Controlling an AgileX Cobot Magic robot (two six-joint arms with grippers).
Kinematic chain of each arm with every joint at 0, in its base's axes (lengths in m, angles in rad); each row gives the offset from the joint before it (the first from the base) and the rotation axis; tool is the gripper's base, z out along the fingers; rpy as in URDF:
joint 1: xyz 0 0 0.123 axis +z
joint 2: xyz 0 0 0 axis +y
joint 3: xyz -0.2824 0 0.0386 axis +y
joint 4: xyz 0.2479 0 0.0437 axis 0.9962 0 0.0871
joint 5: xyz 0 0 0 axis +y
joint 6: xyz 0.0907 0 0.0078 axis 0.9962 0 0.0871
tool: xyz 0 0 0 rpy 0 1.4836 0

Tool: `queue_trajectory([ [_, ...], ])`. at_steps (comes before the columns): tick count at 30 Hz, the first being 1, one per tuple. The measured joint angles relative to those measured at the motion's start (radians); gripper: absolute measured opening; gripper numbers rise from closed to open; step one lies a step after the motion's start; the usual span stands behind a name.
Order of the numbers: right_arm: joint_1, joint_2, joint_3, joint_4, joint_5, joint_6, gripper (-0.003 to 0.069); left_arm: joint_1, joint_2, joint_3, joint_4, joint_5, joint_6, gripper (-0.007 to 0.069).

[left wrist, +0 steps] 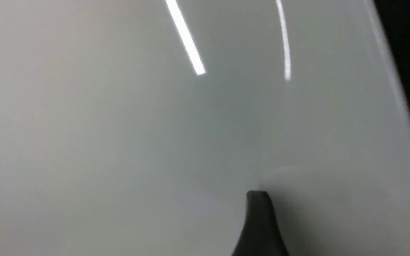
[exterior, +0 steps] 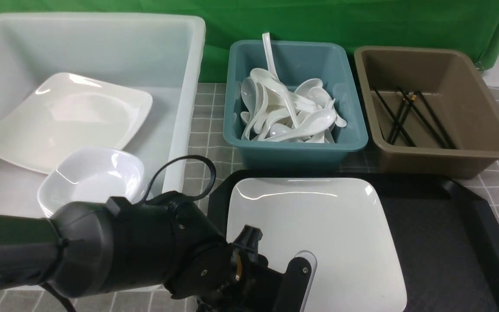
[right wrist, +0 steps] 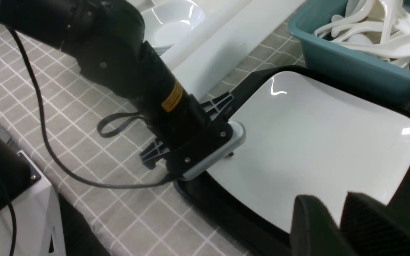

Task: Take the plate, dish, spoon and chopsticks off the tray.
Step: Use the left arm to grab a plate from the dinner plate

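The large white plate (exterior: 319, 234) lies on the black tray (exterior: 440, 234), at its left part. My left gripper (exterior: 282, 288) is at the plate's near left edge. In the left wrist view one finger (left wrist: 258, 220) presses on the plate's top (left wrist: 155, 135); the other finger is hidden under the rim. My right gripper (right wrist: 336, 209) is held high, off the near side of the tray, jaws close together and empty. A small white dish (exterior: 93, 177) sits in the white tub. No spoon or chopsticks show on the tray.
The big white tub (exterior: 184, 108) at the left also holds another square plate (exterior: 67, 121). A teal tub (exterior: 295, 147) behind the tray holds several white spoons. A brown tub (exterior: 440, 151) at the back right holds black chopsticks (exterior: 409, 117). The cloth is grey checked.
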Motion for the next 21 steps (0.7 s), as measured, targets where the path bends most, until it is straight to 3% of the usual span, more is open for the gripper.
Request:
queue_trajectory([
  [9, 0.000, 0.000, 0.000, 0.003, 0.043, 0.000, 0.0165, -0.016, 0.013, -0.002, 0.039, -0.051, -0.017, 0.0217],
  [13, 0.000, 0.000, 0.000, 0.003, 0.044, 0.000, 0.0165, -0.055, -0.013, 0.000, 0.048, -0.034, -0.030, 0.0200],
  [21, 0.000, 0.000, 0.000, 0.003, 0.008, -0.002, 0.0165, -0.179, -0.269, 0.002, 0.041, 0.030, -0.199, 0.0036],
])
